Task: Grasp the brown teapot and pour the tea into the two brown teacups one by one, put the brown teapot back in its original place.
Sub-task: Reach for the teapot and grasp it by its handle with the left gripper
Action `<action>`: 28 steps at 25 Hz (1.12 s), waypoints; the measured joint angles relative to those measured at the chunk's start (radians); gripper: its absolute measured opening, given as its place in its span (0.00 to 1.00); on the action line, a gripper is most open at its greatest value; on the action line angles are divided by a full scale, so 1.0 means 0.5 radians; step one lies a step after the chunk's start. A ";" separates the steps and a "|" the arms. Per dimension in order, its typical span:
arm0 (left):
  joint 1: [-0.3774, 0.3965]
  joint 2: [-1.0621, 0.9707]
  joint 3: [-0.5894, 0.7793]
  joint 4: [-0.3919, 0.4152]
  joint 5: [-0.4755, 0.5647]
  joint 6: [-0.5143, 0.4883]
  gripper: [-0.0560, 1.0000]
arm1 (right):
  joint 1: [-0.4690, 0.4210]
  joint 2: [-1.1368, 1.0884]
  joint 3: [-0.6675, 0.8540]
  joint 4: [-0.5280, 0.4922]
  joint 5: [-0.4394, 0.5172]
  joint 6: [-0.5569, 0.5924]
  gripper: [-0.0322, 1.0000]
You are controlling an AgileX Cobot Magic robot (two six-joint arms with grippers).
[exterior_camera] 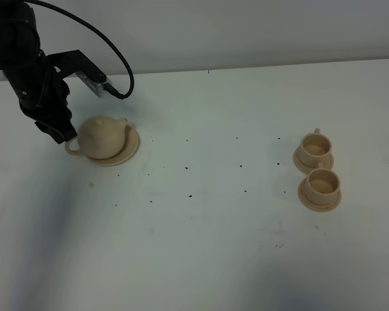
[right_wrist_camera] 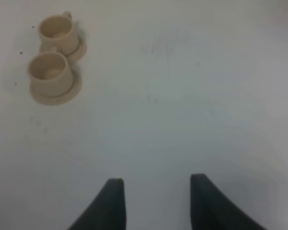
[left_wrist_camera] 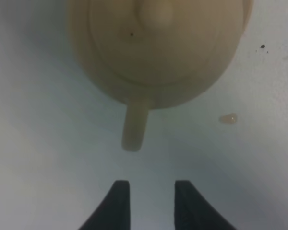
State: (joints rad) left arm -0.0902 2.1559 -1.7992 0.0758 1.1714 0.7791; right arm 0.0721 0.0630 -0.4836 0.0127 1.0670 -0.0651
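The brown teapot (exterior_camera: 103,137) sits on its flat tan saucer (exterior_camera: 131,148) at the left of the white table, handle toward my left arm. In the left wrist view the teapot (left_wrist_camera: 158,52) fills the frame with its loop handle (left_wrist_camera: 134,128) pointing at my left gripper (left_wrist_camera: 149,191), which is open and empty a short way from the handle. In the high view that gripper (exterior_camera: 66,136) is right beside the handle. Two brown teacups (exterior_camera: 315,149) (exterior_camera: 321,184) stand on saucers at the right, and show in the right wrist view (right_wrist_camera: 59,31) (right_wrist_camera: 50,72). My right gripper (right_wrist_camera: 156,189) is open and empty.
A small tan drop (left_wrist_camera: 228,118) lies on the table beside the teapot. Small dark specks (exterior_camera: 188,167) are scattered over the middle of the table. The left arm's black cable (exterior_camera: 117,58) loops above the teapot. The table's far edge meets a grey wall.
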 joint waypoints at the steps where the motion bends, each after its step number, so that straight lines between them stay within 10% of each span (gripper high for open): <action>1: 0.000 0.015 0.000 0.000 -0.002 0.007 0.29 | 0.000 0.000 0.000 0.000 0.000 0.000 0.35; 28: 0.000 0.044 -0.064 -0.008 -0.016 0.048 0.34 | 0.000 0.000 0.000 0.000 0.000 0.000 0.35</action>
State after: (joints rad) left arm -0.0902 2.1780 -1.8310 0.0718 1.1634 0.8034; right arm 0.0721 0.0630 -0.4836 0.0127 1.0670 -0.0652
